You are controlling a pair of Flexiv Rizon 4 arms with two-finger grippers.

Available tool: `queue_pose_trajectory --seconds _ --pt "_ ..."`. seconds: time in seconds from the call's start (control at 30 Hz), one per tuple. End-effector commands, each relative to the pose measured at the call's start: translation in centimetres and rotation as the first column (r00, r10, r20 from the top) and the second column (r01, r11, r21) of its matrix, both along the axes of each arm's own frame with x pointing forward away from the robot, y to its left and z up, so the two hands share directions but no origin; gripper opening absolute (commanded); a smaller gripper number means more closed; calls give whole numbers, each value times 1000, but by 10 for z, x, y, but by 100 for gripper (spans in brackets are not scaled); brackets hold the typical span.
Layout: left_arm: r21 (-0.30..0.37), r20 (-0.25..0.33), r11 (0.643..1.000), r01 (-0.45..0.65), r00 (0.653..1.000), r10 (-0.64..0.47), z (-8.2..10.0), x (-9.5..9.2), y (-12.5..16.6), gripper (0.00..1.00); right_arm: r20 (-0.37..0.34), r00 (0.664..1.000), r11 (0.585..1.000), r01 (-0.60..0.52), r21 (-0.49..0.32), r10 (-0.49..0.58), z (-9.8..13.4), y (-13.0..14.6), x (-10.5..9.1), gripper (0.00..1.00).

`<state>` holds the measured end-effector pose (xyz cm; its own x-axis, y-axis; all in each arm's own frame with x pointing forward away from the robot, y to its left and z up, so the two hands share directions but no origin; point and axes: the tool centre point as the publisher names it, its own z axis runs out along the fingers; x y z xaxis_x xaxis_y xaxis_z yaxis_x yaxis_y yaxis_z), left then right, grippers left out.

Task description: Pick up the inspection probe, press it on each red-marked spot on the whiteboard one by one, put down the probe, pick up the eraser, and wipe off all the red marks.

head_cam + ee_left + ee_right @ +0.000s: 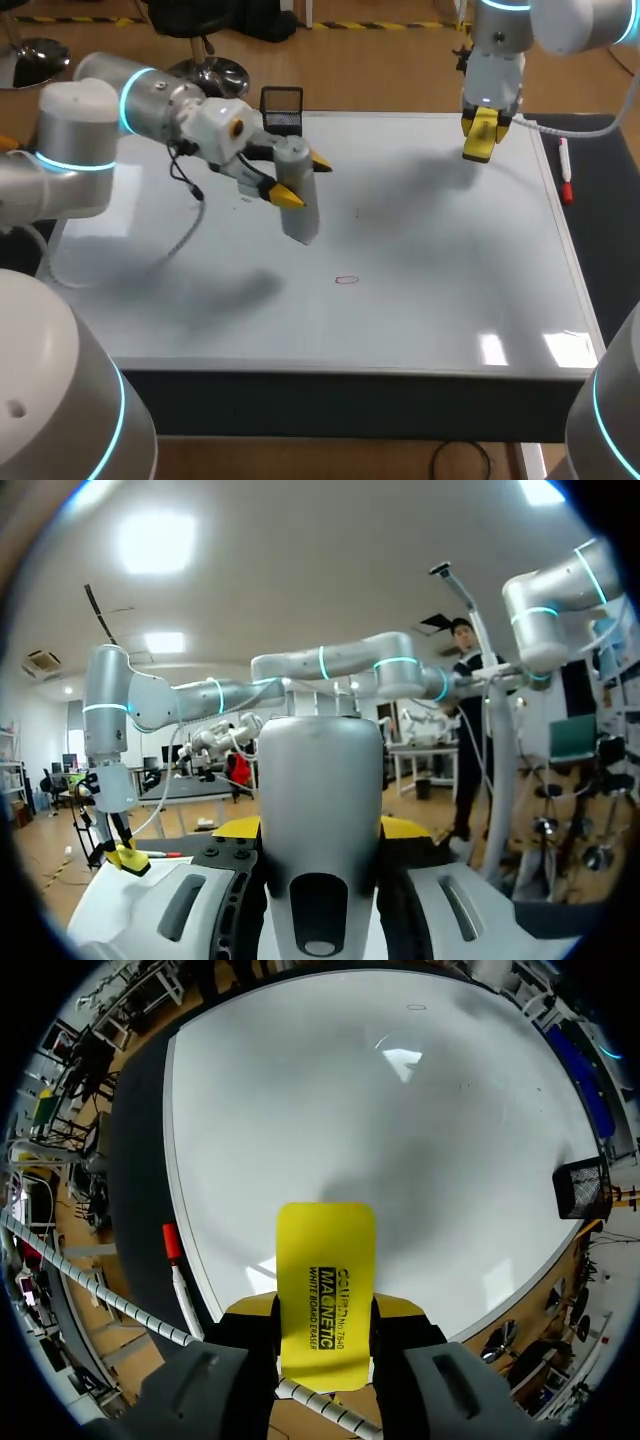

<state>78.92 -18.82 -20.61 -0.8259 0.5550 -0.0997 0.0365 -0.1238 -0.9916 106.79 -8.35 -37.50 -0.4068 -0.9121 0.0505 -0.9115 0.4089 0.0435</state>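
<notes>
Head view shows a red mark (347,279) on the whiteboard (450,260).

You have a table (604,232) with a dark border down its right side and a dark front edge. Bright patches of light (491,348) glare on its white top near the front right corner, and soft grey shadows (190,288) lie across it.

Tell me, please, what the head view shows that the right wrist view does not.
Only the head view shows the left gripper holding the grey probe over the whiteboard. Only the right wrist view shows the yellow eraser face-on, pinched from both sides in the right gripper. Both show the whiteboard, the red-capped marker beside it, the black mesh basket and a small oval mark.
</notes>
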Motion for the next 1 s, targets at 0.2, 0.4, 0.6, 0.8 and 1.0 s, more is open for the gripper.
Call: queue_pose_trajectory --seconds 0.2,0.4,0.6,0.8,1.0 --pt "9 -56 997 76 996 -75 -31 -17 -35 0 1 1000 1000 -2 -3 2 1 -1 0 0" --pt "8 -84 996 94 992 -93 -43 -24 -47 0 1 1000 1000 -2 -3 2 1 -1 0 0" --pt "7 -92 996 86 992 -85 -55 -23 -54 0 1 1000 1000 -2 -3 2 1 -1 0 0" --pt "16 -91 995 98 991 -96 -66 -24 -60 0 1 1000 1000 -2 -3 2 1 -1 0 0" --pt "27 -86 994 107 991 -104 -71 -25 -65 0 1 1000 1000 -2 -3 2 1 -1 0 0"
